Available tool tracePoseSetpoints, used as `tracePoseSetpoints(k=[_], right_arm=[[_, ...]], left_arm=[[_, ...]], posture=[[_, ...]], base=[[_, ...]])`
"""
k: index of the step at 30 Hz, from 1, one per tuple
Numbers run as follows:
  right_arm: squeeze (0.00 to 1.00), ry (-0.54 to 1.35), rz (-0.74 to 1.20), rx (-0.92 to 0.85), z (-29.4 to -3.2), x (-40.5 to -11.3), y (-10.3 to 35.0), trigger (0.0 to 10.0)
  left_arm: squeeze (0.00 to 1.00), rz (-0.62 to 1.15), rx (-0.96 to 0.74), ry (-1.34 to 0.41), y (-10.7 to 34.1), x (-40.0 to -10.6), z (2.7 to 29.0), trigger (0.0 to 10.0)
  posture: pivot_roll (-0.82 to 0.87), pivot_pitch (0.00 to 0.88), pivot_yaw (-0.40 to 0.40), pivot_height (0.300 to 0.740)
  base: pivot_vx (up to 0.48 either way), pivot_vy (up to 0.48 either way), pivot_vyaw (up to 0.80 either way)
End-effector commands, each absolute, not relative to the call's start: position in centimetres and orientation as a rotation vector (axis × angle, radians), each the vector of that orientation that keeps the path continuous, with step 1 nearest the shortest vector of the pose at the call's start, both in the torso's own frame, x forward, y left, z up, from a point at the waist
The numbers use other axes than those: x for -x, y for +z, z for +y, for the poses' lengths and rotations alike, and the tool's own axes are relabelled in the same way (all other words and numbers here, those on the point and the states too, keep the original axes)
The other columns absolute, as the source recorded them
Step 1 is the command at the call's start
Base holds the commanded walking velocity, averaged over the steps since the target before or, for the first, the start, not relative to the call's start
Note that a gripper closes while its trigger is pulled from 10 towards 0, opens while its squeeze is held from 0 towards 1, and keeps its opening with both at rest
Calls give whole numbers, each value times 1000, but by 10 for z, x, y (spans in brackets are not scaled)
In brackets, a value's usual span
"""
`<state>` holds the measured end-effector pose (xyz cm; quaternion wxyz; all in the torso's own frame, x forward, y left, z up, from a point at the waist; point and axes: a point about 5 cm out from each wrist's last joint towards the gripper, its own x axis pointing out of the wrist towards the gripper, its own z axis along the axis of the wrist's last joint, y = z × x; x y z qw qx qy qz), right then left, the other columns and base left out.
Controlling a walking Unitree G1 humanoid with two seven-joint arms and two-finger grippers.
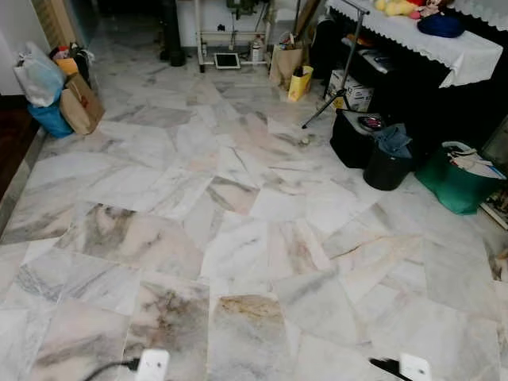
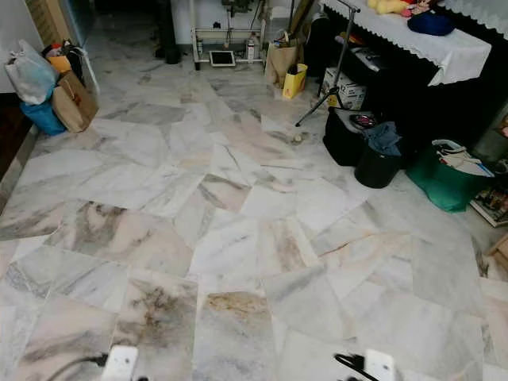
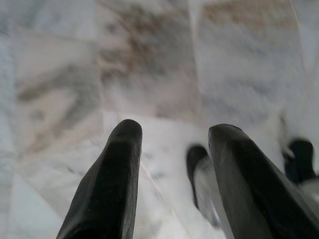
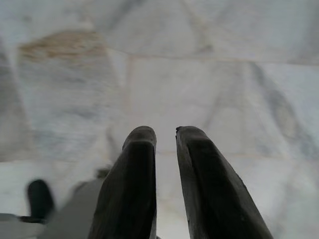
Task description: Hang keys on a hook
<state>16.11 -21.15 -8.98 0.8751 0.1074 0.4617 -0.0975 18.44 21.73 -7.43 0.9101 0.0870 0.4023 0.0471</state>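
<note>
My left gripper (image 3: 169, 132) hangs low over the marble floor (image 1: 238, 238), open, with nothing between its two black fingers. My right gripper (image 4: 165, 130) also points down at the floor, its fingers drawn together with only a narrow slit between them and nothing visible in it. White parts of both arms, the left arm (image 1: 152, 365) and the right arm (image 1: 414, 367), show at the bottom edge of the eye views.
Bags (image 1: 55, 91) are piled by the left wall. On the right stand a black table with a white cloth (image 1: 444, 48), a black bin (image 1: 386, 163), a green basket (image 1: 460, 181) and a tripod stand (image 1: 337, 87). A yellow bag (image 1: 299, 82) and a rack (image 1: 230, 40) are at the back.
</note>
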Motion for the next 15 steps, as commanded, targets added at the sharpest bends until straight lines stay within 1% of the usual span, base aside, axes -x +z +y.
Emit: tracePoseSetpoints(k=[1, 4, 7, 12, 15], right_arm=[[0, -224, 980, -240, -207, -161, -91, 10000], [0, -213, 979, -267, -194, -165, -92, 10000], [0, -208, 976, -286, -189, -166, -92, 10000], [0, -203, 977, -301, -187, -167, -92, 10000], [0, -192, 979, -292, -187, -168, -91, 10000]], left_arm=[[0, 852, -167, 125, -76, -180, 223, 10000], [0, 859, -177, 128, -75, -179, 228, 10000], [0, 863, -185, 115, -76, -178, 228, 10000], [0, 850, -163, 156, -75, -178, 230, 10000], [0, 857, -168, 152, -76, -177, 230, 10000]], posture=[[225, 0, -57, 709], [228, 0, -32, 709], [219, 0, -40, 709], [241, 0, -74, 709], [251, 0, -65, 709]], base=[[0, 0, 0], [0, 0, 0], [0, 0, 0], [0, 0, 0], [0, 0, 0]])
